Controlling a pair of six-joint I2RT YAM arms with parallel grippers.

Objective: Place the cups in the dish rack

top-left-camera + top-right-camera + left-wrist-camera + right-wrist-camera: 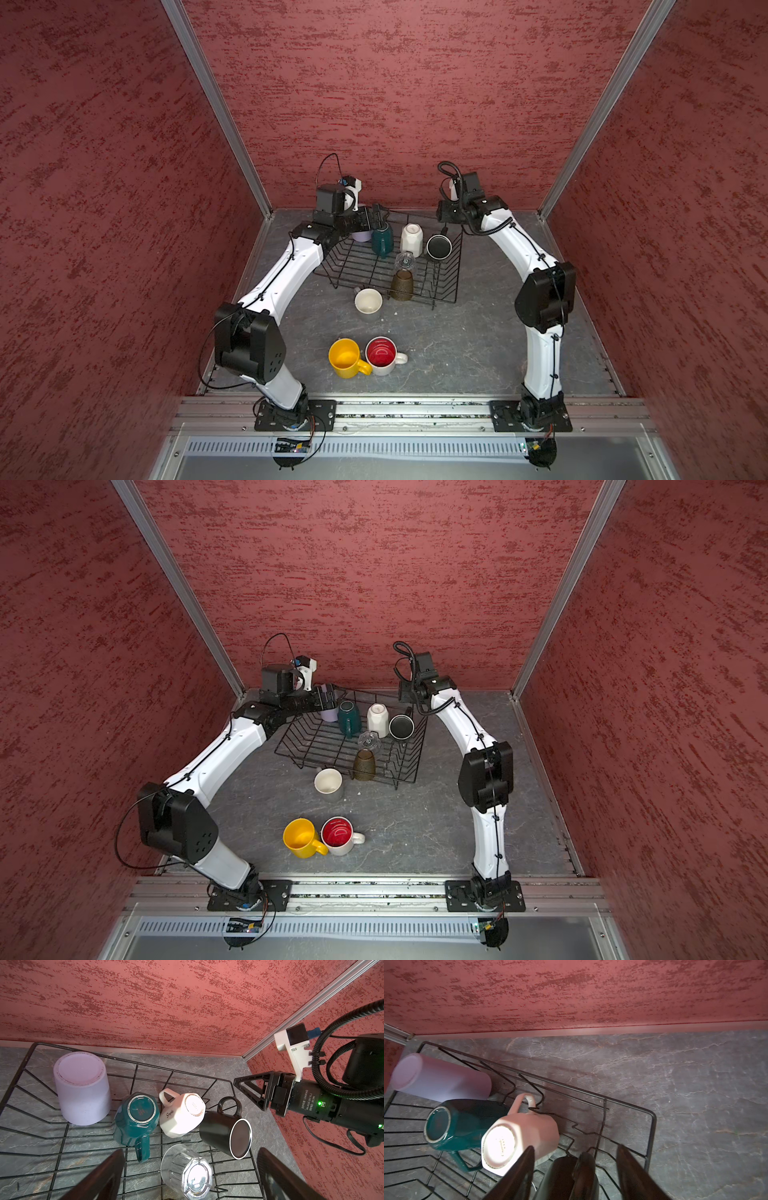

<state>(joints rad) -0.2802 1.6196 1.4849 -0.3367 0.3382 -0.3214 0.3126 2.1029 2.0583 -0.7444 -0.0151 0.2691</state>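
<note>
The black wire dish rack (pixel 353 266) (pixel 145 1062) stands at the back. Upside down in it are a lavender cup (pixel 360 236), a teal mug (pixel 381 239), a white faceted mug (pixel 411 239), a clear glass (pixel 187 1172) and an amber glass (pixel 402 284). A black mug (pixel 439 247) (pixel 564 1176) lies tilted at the rack's right end. My right gripper (pixel 575 1147) (pixel 445 227) straddles its handle with gaps on both sides. My left gripper (pixel 191 1151) (pixel 376 216) hangs wide open over the rack's back left, holding nothing.
On the table in front of the rack stands a grey cup (pixel 368 301). Nearer the front edge are a yellow mug (pixel 347 357) and a white mug with a red inside (pixel 381 353), side by side. Red walls close in behind and at both sides.
</note>
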